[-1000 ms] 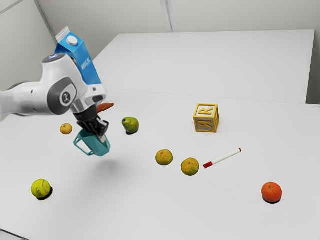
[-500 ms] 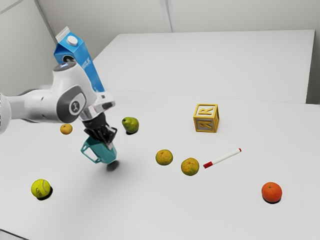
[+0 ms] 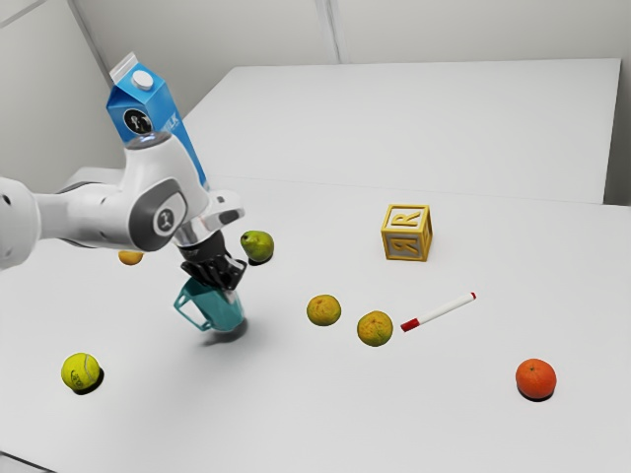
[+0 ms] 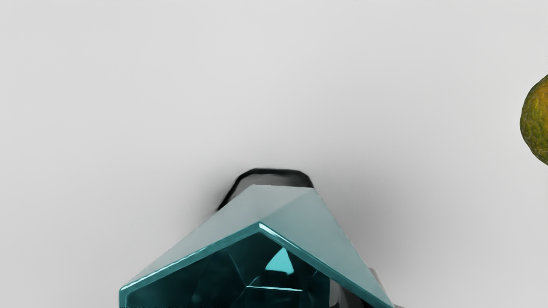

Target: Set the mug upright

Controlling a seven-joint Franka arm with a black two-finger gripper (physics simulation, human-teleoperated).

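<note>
The teal faceted mug (image 3: 219,309) is low over the table in the exterior view, slightly tilted, its handle toward the exterior view's left and a shadow close under its base. At its upper part is my black gripper (image 3: 221,280), shut on the mug wall. In the wrist view the mug (image 4: 295,209) shows its angular rim and dark interior, and parts of my gripper (image 4: 360,292) appear at the wall, one inside and one outside. Whether the base touches the table cannot be told.
Behind the arm stands a blue milk carton (image 3: 148,103). A green pear (image 3: 257,245) is close behind the mug, a tennis ball (image 3: 81,372) nearer the front. Toward the exterior view's right lie two mandarins (image 3: 323,310), a marker (image 3: 439,312), a letter block (image 3: 407,233) and an orange (image 3: 535,378).
My hand has carried the mug toward the exterior view's right and down. The mug stands closer to vertical than before, and its shadow has drawn in beneath it.
</note>
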